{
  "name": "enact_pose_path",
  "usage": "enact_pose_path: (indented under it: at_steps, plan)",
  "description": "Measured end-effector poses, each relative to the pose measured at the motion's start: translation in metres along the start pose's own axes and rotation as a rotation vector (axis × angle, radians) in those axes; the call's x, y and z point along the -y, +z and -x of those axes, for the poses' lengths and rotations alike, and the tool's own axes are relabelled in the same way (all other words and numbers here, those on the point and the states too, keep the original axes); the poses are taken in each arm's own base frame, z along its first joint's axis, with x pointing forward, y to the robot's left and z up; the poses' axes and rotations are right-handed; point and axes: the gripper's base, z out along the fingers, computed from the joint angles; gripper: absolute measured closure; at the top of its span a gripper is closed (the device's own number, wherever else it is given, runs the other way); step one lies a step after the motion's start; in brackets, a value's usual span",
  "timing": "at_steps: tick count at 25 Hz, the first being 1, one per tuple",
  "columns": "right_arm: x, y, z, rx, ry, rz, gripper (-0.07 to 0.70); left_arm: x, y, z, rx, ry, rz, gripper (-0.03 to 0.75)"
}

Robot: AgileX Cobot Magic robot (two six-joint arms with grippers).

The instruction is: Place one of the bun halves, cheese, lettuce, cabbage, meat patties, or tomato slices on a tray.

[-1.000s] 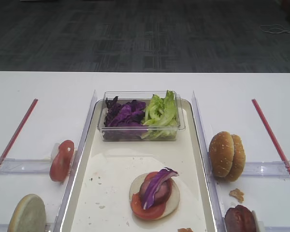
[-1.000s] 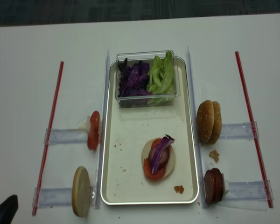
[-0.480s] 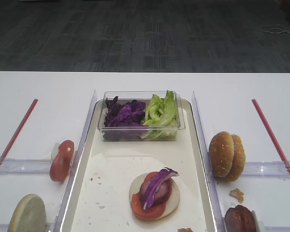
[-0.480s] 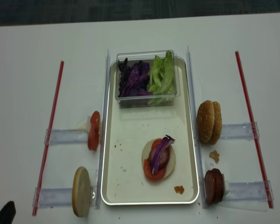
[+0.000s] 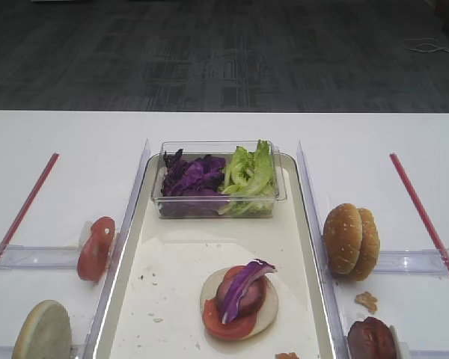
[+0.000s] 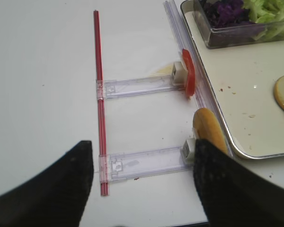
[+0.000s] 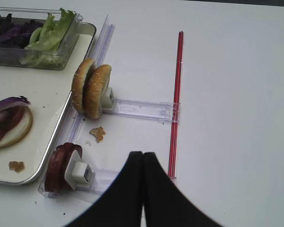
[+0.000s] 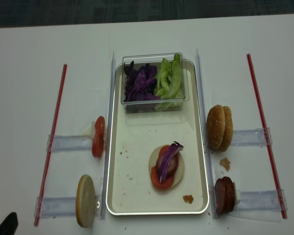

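Observation:
The cream tray [image 5: 179,258] [image 8: 137,129] carries a stack: a pale bun half, tomato slice, meat patty and a cabbage strip [image 5: 244,283] [image 8: 168,157] on top. At its far end, a clear tub holds lettuce [image 5: 248,172] and purple cabbage [image 5: 194,176]. Sesame bun halves [image 7: 91,88] and meat patties [image 7: 59,165] stand in holders right of the tray. On the left stand a tomato slice [image 6: 189,78] and a pale bun half [image 6: 208,135]. Cheese is out of view. My left gripper [image 6: 143,146] is open and empty beside that bun. My right gripper [image 7: 142,155] is shut, empty, near the patties.
Red strips [image 8: 53,142] [image 8: 264,132] run along both outer sides of the table, each joined to clear plastic holders [image 6: 142,86] [image 7: 142,109]. Crumbs [image 7: 98,133] lie between the right holders, and one [image 8: 187,199] on the tray's near end.
In the overhead view the dark tip of my left gripper has drawn back toward the bottom-left corner. Nothing on the table has moved.

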Motion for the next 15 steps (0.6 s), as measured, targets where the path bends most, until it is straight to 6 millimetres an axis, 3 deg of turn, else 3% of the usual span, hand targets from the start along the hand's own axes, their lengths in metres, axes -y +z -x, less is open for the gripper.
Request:
enact_pose_path:
  at_steps: [15]
  plan:
    - [0.0000,0.0000,0.0000,0.000,0.000,0.000,0.618,0.0000,0.0004,-0.0003,-0.002,0.002,0.000,0.288]
